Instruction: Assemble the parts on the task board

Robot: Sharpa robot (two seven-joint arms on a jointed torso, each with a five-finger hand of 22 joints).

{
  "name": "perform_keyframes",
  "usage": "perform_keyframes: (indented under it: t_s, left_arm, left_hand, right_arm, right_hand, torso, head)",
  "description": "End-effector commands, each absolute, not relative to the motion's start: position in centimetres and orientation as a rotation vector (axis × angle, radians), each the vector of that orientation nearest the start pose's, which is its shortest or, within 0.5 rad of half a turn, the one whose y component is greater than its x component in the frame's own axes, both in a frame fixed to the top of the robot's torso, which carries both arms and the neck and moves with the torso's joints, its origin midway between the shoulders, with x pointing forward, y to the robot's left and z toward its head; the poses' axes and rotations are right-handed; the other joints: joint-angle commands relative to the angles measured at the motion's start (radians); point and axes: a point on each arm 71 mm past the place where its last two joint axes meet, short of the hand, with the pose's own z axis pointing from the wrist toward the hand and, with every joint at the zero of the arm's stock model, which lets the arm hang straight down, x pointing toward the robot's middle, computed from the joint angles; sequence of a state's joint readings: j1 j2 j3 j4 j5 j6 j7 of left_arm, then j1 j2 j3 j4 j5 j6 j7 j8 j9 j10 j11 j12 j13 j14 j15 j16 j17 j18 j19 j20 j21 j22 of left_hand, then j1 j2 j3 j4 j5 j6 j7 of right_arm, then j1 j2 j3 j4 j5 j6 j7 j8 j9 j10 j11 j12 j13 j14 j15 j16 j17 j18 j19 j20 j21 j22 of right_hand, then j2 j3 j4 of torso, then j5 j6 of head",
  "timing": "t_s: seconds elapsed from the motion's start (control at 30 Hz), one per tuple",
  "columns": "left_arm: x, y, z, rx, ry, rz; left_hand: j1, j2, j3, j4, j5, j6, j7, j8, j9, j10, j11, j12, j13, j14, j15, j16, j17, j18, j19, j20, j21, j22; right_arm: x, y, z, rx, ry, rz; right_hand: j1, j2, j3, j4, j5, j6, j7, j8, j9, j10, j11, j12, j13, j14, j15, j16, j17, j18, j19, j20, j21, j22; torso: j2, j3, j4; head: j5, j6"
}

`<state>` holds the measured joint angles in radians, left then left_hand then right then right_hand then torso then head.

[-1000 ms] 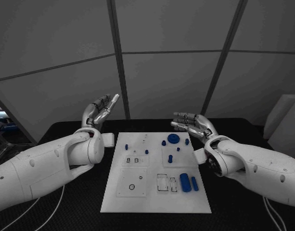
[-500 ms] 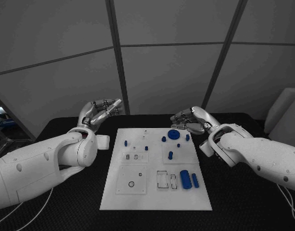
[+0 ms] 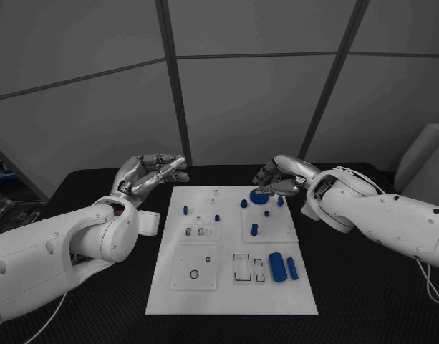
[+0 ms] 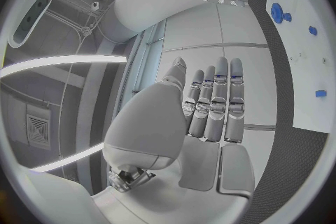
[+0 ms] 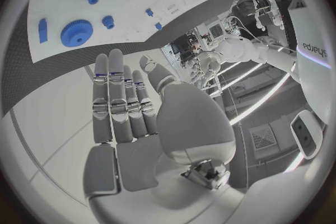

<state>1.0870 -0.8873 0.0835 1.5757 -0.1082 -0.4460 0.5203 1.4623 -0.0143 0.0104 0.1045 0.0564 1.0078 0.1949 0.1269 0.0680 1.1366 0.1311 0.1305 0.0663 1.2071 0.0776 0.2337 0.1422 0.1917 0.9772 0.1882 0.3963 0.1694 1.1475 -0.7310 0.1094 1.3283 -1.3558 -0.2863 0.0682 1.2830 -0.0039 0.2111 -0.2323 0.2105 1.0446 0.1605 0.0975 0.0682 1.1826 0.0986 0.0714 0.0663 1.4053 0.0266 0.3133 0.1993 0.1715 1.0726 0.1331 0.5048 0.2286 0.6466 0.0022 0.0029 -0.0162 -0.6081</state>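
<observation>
The white task board (image 3: 230, 287) lies in the middle of the black table. A blue gear (image 3: 258, 198) sits near its far right corner, also seen as the gear (image 5: 75, 32) in the right wrist view. My right hand (image 3: 279, 179) hovers just beyond the gear with nothing in it, and its fingers (image 5: 115, 101) are part curled over the gear. My left hand (image 3: 153, 174) is raised past the board's far left corner, its fingers (image 4: 213, 103) part curled and holding nothing. A blue cylinder (image 3: 277, 264) and a thinner blue bar (image 3: 293, 269) lie at the board's right side. Small blue pegs (image 3: 217, 218) stand mid-board.
Pale recessed sockets (image 3: 197, 276) mark the board's near left half. Bare black table (image 3: 354, 287) flanks the board on both sides. Grey wall panels (image 3: 250, 100) stand close behind the far edge. A white panel (image 3: 431, 161) leans at the far right.
My right hand has swung inward and down to the gear's far side. My left hand has tipped forward from upright. The parts on the board have not moved.
</observation>
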Motion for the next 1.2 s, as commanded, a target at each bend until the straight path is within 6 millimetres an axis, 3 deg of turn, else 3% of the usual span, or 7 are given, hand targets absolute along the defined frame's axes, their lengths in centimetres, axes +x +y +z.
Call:
perform_keyframes:
  t_s: [0.03, 0.07, 0.17, 0.33, 0.6, 0.9, 1.2]
  left_arm:
    - [47.3, 22.2, -16.7, -1.0, 1.204, -1.519]
    - [47.2, 22.2, -16.7, -1.0, 1.203, -1.523]
    - [46.9, 22.1, -16.5, -1.001, 1.203, -1.53]
    - [46.7, 22.0, -16.4, -1.001, 1.205, -1.536]
    - [46.5, 22.1, -16.3, -1.002, 1.208, -1.54]
    - [46.5, 22.1, -16.3, -1.003, 1.212, -1.541]
    - [46.3, 22.0, -16.3, -1.005, 1.221, -1.548]
  left_hand:
    - [0.005, -0.005, 0.0, -0.012, -0.005, 0.016, -0.002, -0.011, -0.002, 0.023, -0.003, -0.013, -0.001, 0.036, -0.009, 0.011, 0.012, -0.008, 0.028, -0.008, 0.014, 0.004]
    - [0.005, -0.005, 0.0, -0.012, -0.005, 0.016, -0.002, -0.011, -0.002, 0.023, -0.003, -0.013, -0.001, 0.036, -0.009, 0.011, 0.012, -0.008, 0.028, -0.008, 0.014, 0.004]
    - [0.005, -0.006, -0.001, -0.013, -0.005, 0.017, -0.001, -0.012, -0.002, 0.023, -0.003, -0.015, -0.001, 0.036, -0.009, 0.01, 0.013, -0.008, 0.029, -0.008, 0.014, 0.003]
    - [0.003, -0.008, -0.003, -0.014, -0.005, 0.016, -0.001, -0.015, -0.003, 0.022, -0.002, -0.018, -0.001, 0.034, -0.008, 0.008, 0.014, -0.009, 0.028, -0.009, 0.014, 0.003]
    - [0.001, -0.008, -0.004, -0.014, -0.005, 0.016, 0.0, -0.017, -0.003, 0.022, -0.001, -0.021, -0.001, 0.033, -0.007, 0.007, 0.015, -0.009, 0.028, -0.008, 0.014, 0.003]
    - [0.0, -0.008, -0.005, -0.014, -0.005, 0.016, 0.001, -0.018, -0.003, 0.022, -0.001, -0.022, -0.001, 0.032, -0.007, 0.006, 0.015, -0.009, 0.028, -0.008, 0.014, 0.002]
    - [-0.002, -0.007, -0.005, -0.014, -0.005, 0.016, 0.001, -0.02, -0.003, 0.021, 0.0, -0.024, -0.001, 0.031, -0.006, 0.004, 0.016, -0.01, 0.027, -0.008, 0.013, 0.002]
  right_arm:
    - [52.6, -19.2, -16.9, -0.186, 1.608, 0.601]
    - [52.6, -19.0, -16.9, -0.198, 1.608, 0.583]
    - [52.7, -18.4, -16.8, -0.228, 1.61, 0.538]
    - [52.8, -17.7, -16.6, -0.254, 1.601, 0.501]
    - [52.6, -17.0, -16.3, -0.271, 1.578, 0.493]
    - [53.1, -16.8, -16.2, -0.28, 1.597, 0.474]
    - [53.5, -16.0, -16.3, -0.286, 1.601, 0.478]
  right_hand:
    - [-0.022, -0.037, 0.027, 0.021, -0.005, 0.023, -0.01, -0.026, 0.0, -0.001, -0.015, -0.009, 0.001, 0.108, -0.027, 0.254, 0.176, 0.009, 0.097, -0.045, 0.167, 0.093]
    - [-0.026, -0.053, 0.039, 0.031, -0.006, 0.02, -0.012, -0.032, 0.001, -0.013, -0.016, 0.001, 0.005, 0.059, -0.033, 0.463, 0.346, 0.008, 0.114, -0.046, 0.234, 0.135]
    - [-0.03, -0.066, 0.047, 0.049, -0.006, 0.012, -0.014, -0.032, 0.0, -0.035, -0.012, -0.005, 0.006, 0.098, -0.025, 0.689, 0.593, 0.01, 0.096, -0.044, 0.283, 0.169]
    - [-0.02, -0.081, 0.051, 0.076, -0.003, -0.001, -0.014, -0.031, 0.0, -0.066, -0.008, -0.002, 0.012, 0.097, -0.023, 0.859, 0.777, -0.005, 0.115, -0.036, 0.429, 0.323]
    - [-0.004, -0.09, 0.059, 0.1, 0.009, -0.014, -0.013, -0.031, 0.0, -0.077, -0.006, 0.002, 0.018, 0.101, -0.021, 0.977, 0.911, -0.026, 0.148, -0.026, 0.577, 0.503]
    - [0.004, -0.093, 0.074, 0.11, 0.02, -0.022, -0.014, -0.032, 0.0, -0.076, -0.006, 0.003, 0.02, 0.103, -0.02, 1.019, 0.955, -0.037, 0.166, -0.024, 0.642, 0.585]
    - [0.006, -0.089, 0.086, 0.117, 0.028, -0.022, -0.014, -0.031, 0.0, -0.072, -0.006, 0.005, 0.021, 0.105, -0.02, 1.039, 0.978, -0.04, 0.172, -0.023, 0.666, 0.614]
  torso:
    - [0.033, -0.0046, 0.0077]
    - [0.037, -0.0051, 0.009]
    - [0.052, -0.0065, 0.0123]
    - [0.072, -0.0075, 0.0123]
    - [0.084, -0.0064, 0.0102]
    - [0.088, -0.0061, 0.0142]
    - [0.094, -0.0063, 0.016]
  head:
    - [-0.007, 0.002]
    - [-0.008, 0.001]
    - [-0.013, 0.005]
    - [-0.016, 0.009]
    - [-0.019, 0.006]
    - [-0.021, 0.006]
    - [-0.018, 0.007]
